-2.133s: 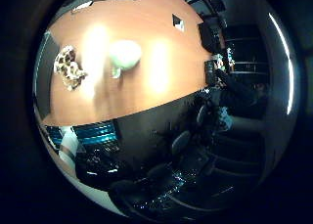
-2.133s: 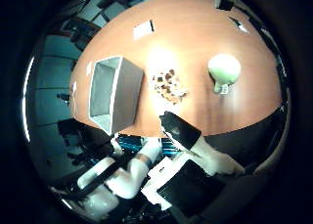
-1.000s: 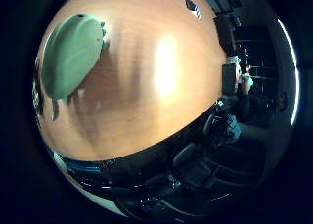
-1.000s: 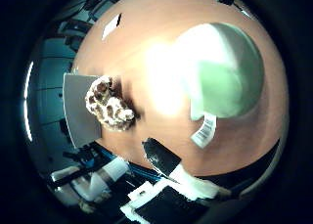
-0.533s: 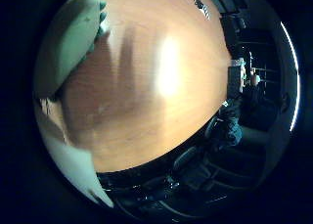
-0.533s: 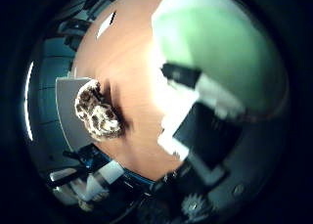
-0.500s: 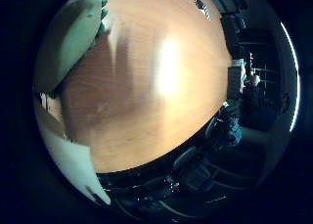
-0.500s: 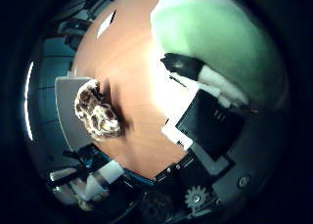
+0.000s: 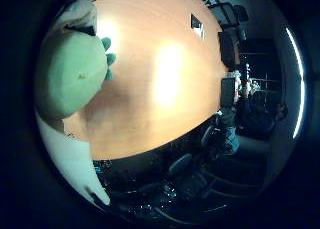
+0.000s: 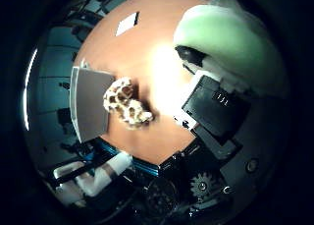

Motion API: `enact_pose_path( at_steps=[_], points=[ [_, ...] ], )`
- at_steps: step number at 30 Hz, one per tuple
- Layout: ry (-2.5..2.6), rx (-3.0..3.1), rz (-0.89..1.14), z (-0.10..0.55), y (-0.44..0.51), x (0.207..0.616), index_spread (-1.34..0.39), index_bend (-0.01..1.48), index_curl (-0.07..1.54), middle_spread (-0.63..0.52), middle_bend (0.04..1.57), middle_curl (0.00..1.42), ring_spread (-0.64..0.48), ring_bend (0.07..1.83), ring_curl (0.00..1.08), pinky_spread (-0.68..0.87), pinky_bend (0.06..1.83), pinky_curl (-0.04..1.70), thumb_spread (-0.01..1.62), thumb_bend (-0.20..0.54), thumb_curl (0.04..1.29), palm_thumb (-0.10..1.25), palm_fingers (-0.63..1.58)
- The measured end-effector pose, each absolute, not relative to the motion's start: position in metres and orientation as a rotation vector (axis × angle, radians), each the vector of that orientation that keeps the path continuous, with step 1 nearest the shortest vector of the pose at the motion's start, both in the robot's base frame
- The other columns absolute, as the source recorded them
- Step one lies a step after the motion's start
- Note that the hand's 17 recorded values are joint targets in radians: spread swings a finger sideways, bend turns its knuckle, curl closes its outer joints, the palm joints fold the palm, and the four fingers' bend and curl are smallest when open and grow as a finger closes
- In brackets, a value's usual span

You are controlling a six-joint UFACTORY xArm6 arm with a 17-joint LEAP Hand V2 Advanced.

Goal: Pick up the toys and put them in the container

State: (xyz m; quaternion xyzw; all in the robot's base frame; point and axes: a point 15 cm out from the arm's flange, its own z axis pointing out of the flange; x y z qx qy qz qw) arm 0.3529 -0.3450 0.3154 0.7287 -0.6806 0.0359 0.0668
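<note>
While the desk (image 9: 165,89) fills most of both palm views, its orange-brown wood top bare but for a few things, the grey container (image 10: 91,104) sits near one edge w/ a spotted giraffe-like toy (image 10: 126,106) on the desk touching or just beside its wall. Green plush toy (image 9: 70,81) is right up against the palm. Hand (image 10: 216,112) has its white and black fingers curled round the plush, so it looks gripped. Step in hand: prob. the pick of the green toy, 1st of two. Next move calls for carrying it over to the container & letting go above the opening w/o knocking the spotted toy. Room beyond is dim: office chairs, a small pale card (image 10: 126,23) farther along the desk
</note>
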Motion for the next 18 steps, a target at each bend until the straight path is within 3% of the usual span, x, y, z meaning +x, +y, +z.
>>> enact_pose_path(
  at_steps=[10, 18],
  points=[
    [-1.813, 2.400, 0.234, 0.439, -0.185, 0.367, -0.26, 1.06, 0.79, -0.13, 1.35, 0.72, -0.20, 1.39, 0.67, -0.19, 1.26, 0.83, 0.64, -0.020, 0.75, 1.02, 1.11],
    [-1.711, 2.518, 0.251, 0.467, -0.051, 0.367, -0.26, 1.06, 0.81, -0.13, 1.35, 0.72, -0.21, 1.38, 0.68, -0.19, 1.21, 0.90, 0.62, -0.021, 0.80, 1.01, 1.11]
  ],
)
